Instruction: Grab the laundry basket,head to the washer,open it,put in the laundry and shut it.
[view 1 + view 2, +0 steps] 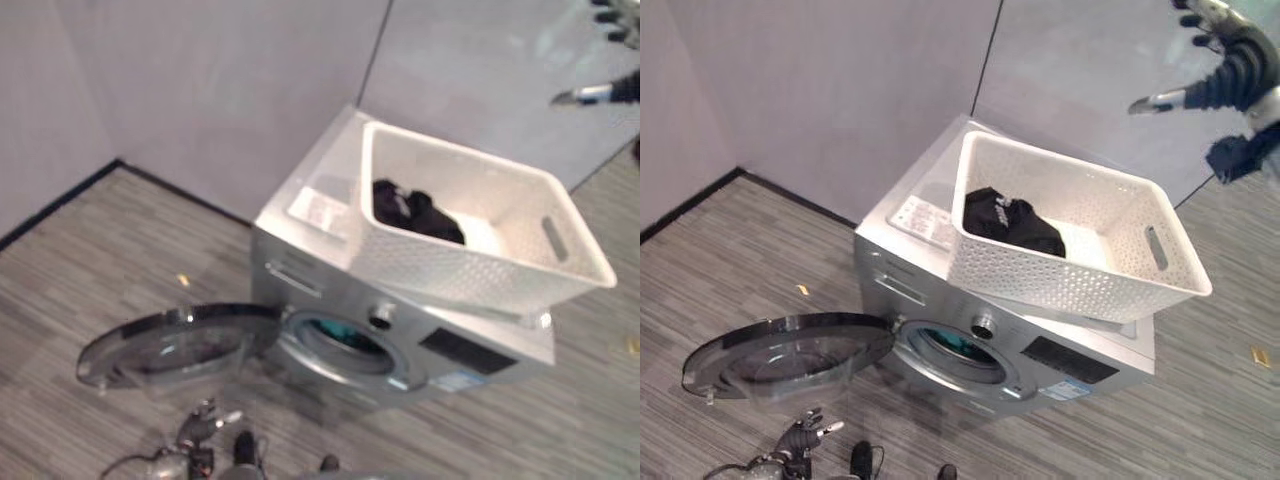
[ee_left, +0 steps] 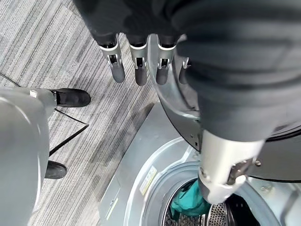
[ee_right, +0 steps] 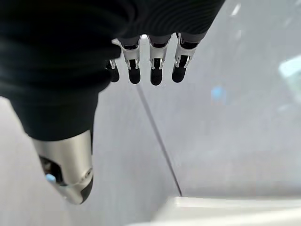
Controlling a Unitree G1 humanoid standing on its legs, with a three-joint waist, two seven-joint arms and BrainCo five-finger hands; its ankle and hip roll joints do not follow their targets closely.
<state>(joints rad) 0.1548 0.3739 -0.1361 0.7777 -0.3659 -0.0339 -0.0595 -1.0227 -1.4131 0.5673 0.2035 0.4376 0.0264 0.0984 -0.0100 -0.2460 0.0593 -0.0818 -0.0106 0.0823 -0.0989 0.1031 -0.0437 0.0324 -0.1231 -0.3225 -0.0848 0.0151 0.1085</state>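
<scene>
Two hands, both holding nothing. Nearest, low left: left hand, fingers straight and relaxed, hanging above the striped grey floor just in front of the washer door. Door swung fully open to the left, standing upright on its side hinge. Behind it, centre: silver washer w/ round opening; a teal garment sits inside the drum, seen in left wrist view. On top of washer: white laundry basket, tilted, overhanging the right edge; dark laundry bunched in its left part. Far right, high: right hand, raised well above the basket, fingers spread and extended, in front of the grey wall.
</scene>
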